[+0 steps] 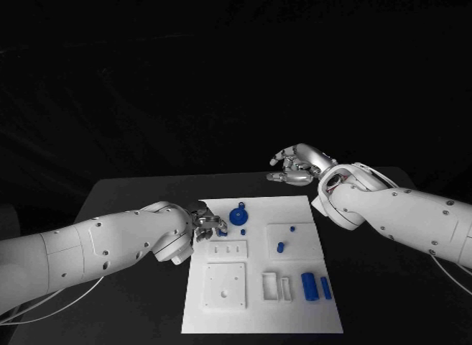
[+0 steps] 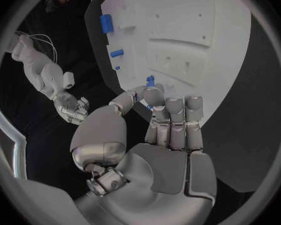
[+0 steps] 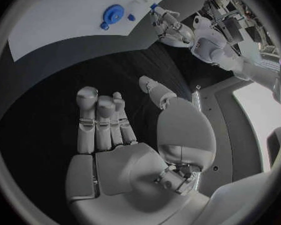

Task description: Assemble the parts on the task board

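The white task board (image 1: 298, 320) lies in the middle of the black table. My left hand (image 1: 205, 224) is at the board's left edge and pinches a small blue peg (image 2: 150, 80) between thumb and fingertips, just over the board's rim. A blue round gear-like part (image 1: 239, 215) stands close beside it on the board. Two small blue pieces (image 1: 280, 247) sit on a raised white block, and two blue cylinders (image 1: 309, 285) lie near the right edge. My right hand (image 1: 294, 165) hovers past the board's far edge with its fingers apart, holding nothing.
White raised blocks with holes and slots (image 1: 226, 285) cover the board's near left part. Bare black table (image 1: 132, 194) surrounds the board on all sides. My right forearm (image 1: 401, 215) reaches over the table to the right of the board.
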{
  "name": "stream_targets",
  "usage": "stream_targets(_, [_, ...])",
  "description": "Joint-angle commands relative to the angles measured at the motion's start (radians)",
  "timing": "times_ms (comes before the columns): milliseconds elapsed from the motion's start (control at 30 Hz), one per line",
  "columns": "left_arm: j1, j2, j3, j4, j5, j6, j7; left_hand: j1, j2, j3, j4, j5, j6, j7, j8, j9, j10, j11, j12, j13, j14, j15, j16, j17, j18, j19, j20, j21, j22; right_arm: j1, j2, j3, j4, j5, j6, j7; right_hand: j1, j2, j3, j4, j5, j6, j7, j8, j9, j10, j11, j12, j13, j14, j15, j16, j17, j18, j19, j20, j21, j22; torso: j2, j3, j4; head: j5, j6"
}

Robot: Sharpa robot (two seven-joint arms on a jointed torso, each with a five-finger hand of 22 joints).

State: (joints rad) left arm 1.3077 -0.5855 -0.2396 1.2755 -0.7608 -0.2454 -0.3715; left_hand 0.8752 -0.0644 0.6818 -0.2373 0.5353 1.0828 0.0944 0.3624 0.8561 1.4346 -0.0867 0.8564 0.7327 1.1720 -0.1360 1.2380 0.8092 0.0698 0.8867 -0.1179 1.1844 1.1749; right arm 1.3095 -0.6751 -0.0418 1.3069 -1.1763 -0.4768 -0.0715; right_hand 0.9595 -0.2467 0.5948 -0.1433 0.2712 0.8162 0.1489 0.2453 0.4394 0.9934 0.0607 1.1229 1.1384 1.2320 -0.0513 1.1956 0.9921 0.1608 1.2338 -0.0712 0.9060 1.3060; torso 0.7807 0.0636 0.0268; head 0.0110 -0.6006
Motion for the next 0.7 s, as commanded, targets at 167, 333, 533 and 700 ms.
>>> stream_targets(167, [-0.014,0.024,0.001,-0.018,-0.088,-0.032,-0.005,0.002,0.001,0.011,-0.011,0.001,0.134,-0.103,0.001,0.035,-0.001,-0.03,0.038,0.019,0.028,-0.059,0.028,0.002,0.013,0.019,-0.13,0.015,0.006,0.002,0.008,0.004,-0.011,0.017,-0.008,0.015,0.012,0.0,-0.004,0.003,0.017,-0.021,0.021,0.006,0.002,-0.005,-0.005,0.008,-0.005,0.0,-0.004,-0.003,-0.001,0.101,0.006,0.001,-0.004,0.002,0.0,-0.0003,-0.0007,0.001,-0.018])
stream_targets(333, [-0.028,0.04,0.001,-0.029,-0.109,-0.031,-0.004,0.003,-0.002,0.011,-0.011,-0.001,0.142,-0.107,0.003,0.041,-0.003,-0.034,0.056,0.026,0.032,-0.065,0.041,0.001,0.014,0.025,-0.133,0.022,0.009,0.004,0.013,0.005,-0.019,0.017,-0.005,0.013,0.012,0.001,-0.006,0.005,0.031,-0.022,0.021,0.007,0.002,-0.006,-0.005,0.01,-0.009,0.0,-0.003,-0.003,-0.002,0.101,0.007,0.002,-0.005,0.003,0.001,-0.0013,-0.0004,0.002,-0.025])
stream_targets(533, [-0.043,0.054,0.001,-0.038,-0.206,-0.039,0.006,0.005,-0.003,0.011,-0.011,-0.007,0.15,-0.11,0.003,0.044,-0.004,-0.037,0.07,0.031,0.035,-0.069,0.052,0.001,0.016,0.029,-0.136,0.027,0.012,0.006,0.019,0.005,-0.026,0.018,-0.004,0.014,0.013,0.001,-0.007,0.006,0.036,-0.022,0.021,0.007,0.002,-0.007,-0.004,0.011,-0.011,0.0,-0.003,-0.003,-0.002,0.101,0.007,0.002,-0.006,0.003,0.0,-0.0013,-0.0003,0.002,-0.03])
stream_targets(700, [-0.05,0.06,0.001,-0.044,-0.207,-0.037,0.004,0.005,-0.004,0.011,-0.011,-0.009,0.151,-0.111,0.002,0.044,-0.004,-0.037,0.074,0.032,0.036,-0.069,0.056,0.001,0.016,0.03,-0.136,0.029,0.013,0.007,0.021,0.005,-0.029,0.018,-0.004,0.013,0.013,0.002,-0.007,0.006,0.038,-0.022,0.021,0.007,0.002,-0.007,-0.004,0.011,-0.012,-0.001,-0.003,-0.004,-0.002,0.101,0.007,0.002,-0.006,0.004,0.0,-0.0015,-0.0008,0.001,-0.033])
